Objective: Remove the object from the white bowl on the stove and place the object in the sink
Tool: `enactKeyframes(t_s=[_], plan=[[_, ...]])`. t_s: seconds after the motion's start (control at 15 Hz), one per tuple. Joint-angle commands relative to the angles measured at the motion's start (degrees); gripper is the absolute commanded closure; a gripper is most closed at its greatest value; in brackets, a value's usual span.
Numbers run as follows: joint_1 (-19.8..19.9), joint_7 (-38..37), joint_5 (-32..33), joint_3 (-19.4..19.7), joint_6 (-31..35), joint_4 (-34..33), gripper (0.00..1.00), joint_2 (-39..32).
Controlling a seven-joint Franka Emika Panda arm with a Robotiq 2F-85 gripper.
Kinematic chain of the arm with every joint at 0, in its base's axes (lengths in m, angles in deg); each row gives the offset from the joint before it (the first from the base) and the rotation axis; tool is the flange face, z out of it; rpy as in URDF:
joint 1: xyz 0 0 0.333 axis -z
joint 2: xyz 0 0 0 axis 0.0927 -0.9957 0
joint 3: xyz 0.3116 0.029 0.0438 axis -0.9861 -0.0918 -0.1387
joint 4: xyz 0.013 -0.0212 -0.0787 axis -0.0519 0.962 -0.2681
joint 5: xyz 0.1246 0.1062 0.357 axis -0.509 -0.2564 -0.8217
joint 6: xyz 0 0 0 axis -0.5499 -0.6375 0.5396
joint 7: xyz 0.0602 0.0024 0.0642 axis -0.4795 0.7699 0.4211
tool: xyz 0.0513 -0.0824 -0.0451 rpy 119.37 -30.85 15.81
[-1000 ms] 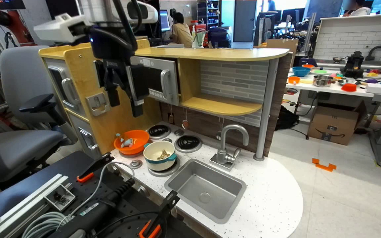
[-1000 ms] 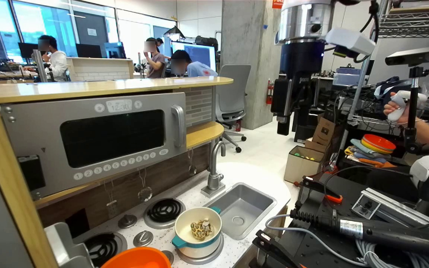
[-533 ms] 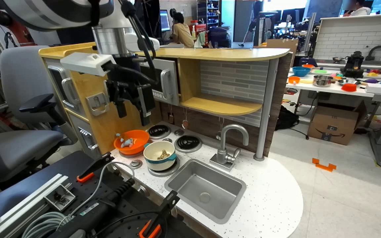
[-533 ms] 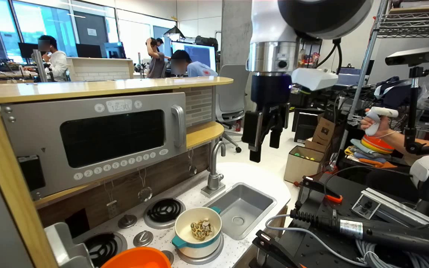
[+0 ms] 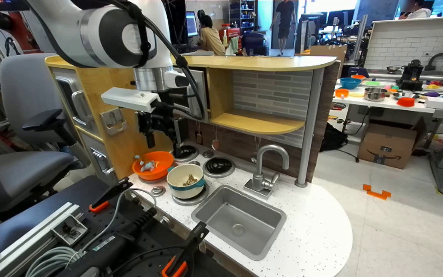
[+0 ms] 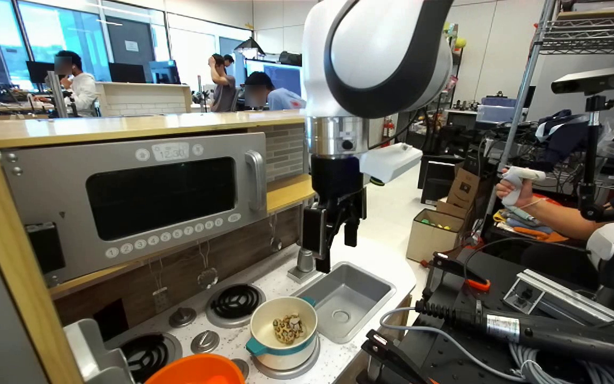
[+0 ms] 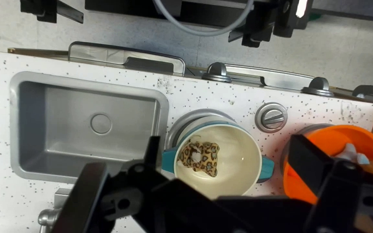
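Observation:
The object is a small tan leopard-spotted plush (image 5: 190, 179) (image 6: 288, 327) lying inside the white bowl (image 5: 186, 194) (image 6: 285, 361), a cream pot with teal handles. The bowl stands on a front burner of the stove (image 5: 219, 167). In the wrist view the plush (image 7: 204, 157) rests against the bowl's (image 7: 240, 155) side nearest the sink (image 7: 76, 108). The grey sink (image 5: 225, 215) (image 6: 363, 290) is beside the bowl and holds nothing. My gripper (image 5: 164, 145) (image 6: 337, 250) is open and empty, above the counter and higher than the bowl. Its fingers (image 7: 228, 144) span wider than the bowl in the wrist view.
An orange bowl (image 5: 160, 163) (image 6: 195, 370) (image 7: 345, 137) with a grey-blue toy stands beside the white bowl. A silver faucet (image 5: 260, 165) rises behind the sink. A wooden shelf unit (image 5: 221, 82) with a toy microwave (image 6: 163, 192) overhangs the stove's back.
The arm and gripper have come down and moved over the stove, closer to the white bowl. The fingers stay open. The bowl and plush have not moved.

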Motion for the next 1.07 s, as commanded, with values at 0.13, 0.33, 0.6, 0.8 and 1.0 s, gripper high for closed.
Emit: enactKeyframes(t_s=[0.13,0.33,0.6,0.8,1.0], plan=[[-1.5,2.4,5.4,0.7,1.2,-10.7,0.0,-12.5],[-2.0,2.8,6.6,0.6,0.9,-14.4,0.0,-16.5],[-3.0,2.7,7.4,0.9,0.4,-19.7,0.0,-22.4],[-3.4,2.2,7.3,1.4,0.3,-22.2,0.0,-25.4],[-3.6,2.1,7.5,1.9,0.4,-23.9,0.0,-27.9]])
